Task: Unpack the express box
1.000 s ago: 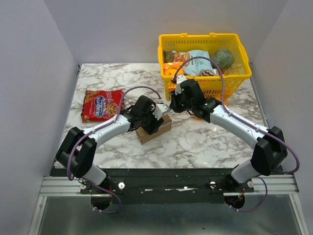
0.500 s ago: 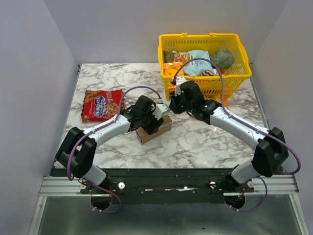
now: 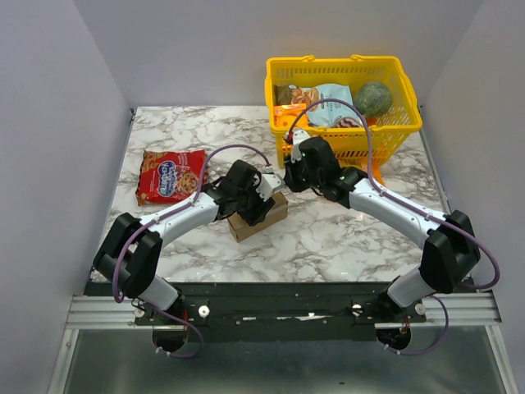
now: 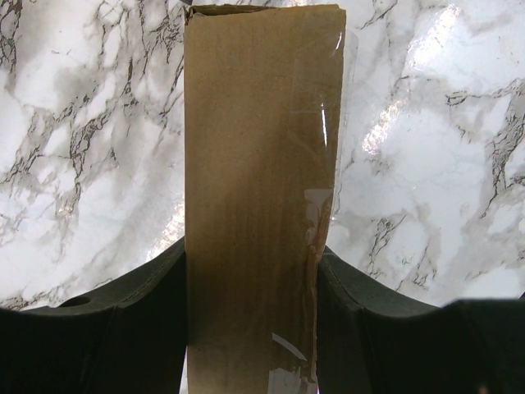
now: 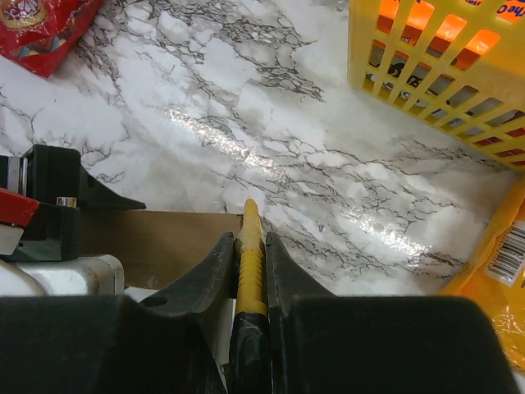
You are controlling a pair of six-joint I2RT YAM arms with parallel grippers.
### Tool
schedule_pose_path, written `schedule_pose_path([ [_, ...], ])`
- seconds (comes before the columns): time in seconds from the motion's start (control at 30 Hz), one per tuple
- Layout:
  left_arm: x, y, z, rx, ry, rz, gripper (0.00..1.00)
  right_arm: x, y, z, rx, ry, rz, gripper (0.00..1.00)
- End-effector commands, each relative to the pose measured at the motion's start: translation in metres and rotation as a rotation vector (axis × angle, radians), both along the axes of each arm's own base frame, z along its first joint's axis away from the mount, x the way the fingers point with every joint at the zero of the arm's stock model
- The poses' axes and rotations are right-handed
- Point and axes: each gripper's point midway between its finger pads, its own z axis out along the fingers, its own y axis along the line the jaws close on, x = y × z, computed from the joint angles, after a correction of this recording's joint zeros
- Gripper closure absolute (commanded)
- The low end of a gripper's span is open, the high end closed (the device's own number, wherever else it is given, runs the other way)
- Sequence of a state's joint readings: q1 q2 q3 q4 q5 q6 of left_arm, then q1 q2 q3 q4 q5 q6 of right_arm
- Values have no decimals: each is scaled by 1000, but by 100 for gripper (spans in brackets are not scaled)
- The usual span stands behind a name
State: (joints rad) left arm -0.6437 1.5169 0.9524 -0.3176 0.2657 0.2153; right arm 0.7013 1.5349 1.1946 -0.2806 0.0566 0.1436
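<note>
The express box [image 3: 268, 214], a small brown cardboard mailer, lies on the marble table near the middle. My left gripper [image 3: 248, 203] is shut on it; in the left wrist view the box [image 4: 254, 164] runs up between the two black fingers [image 4: 139, 312], which press on its long sides, and clear tape shows along its right edge. My right gripper [image 3: 288, 176] is shut on a yellow cutter [image 5: 250, 246] with a black-taped handle. The cutter's tip sits just over the box's far corner [image 5: 172, 238].
A yellow plastic basket [image 3: 344, 61] with several snack packs and a green ball stands at the back right, close behind my right gripper; its wall shows in the right wrist view [image 5: 435, 66]. A red snack bag [image 3: 171, 175] lies at the left. An orange pack [image 5: 500, 263] lies by the basket.
My right gripper with the yellow cutter has shifted slightly left, toward the box's far corner. The left gripper and the box have not moved.
</note>
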Motion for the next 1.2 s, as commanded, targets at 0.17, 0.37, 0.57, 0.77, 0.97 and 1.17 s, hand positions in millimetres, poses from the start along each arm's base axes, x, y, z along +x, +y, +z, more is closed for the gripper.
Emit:
schedule_pose_path([
  [0.17, -11, 0, -17, 14, 66, -14, 42, -3, 4, 6, 3, -3, 20, 100],
  [0.37, -12, 0, -18, 14, 70, -16, 42, 0, 1, 21, 13, -46, 0, 100],
  [0.57, -11, -1, -18, 13, 73, -15, 43, -4, 3, 25, 21, -43, 12, 100],
  [0.77, -10, -2, -19, 13, 78, -14, 43, -6, 4, 16, 4, -29, 29, 100],
  [0.97, -11, -2, -19, 15, 78, -15, 43, -4, 1, 11, -23, -30, 18, 100],
  [1.17, -11, -1, -20, 15, 80, -14, 43, 6, -8, 30, -26, -100, -42, 100],
])
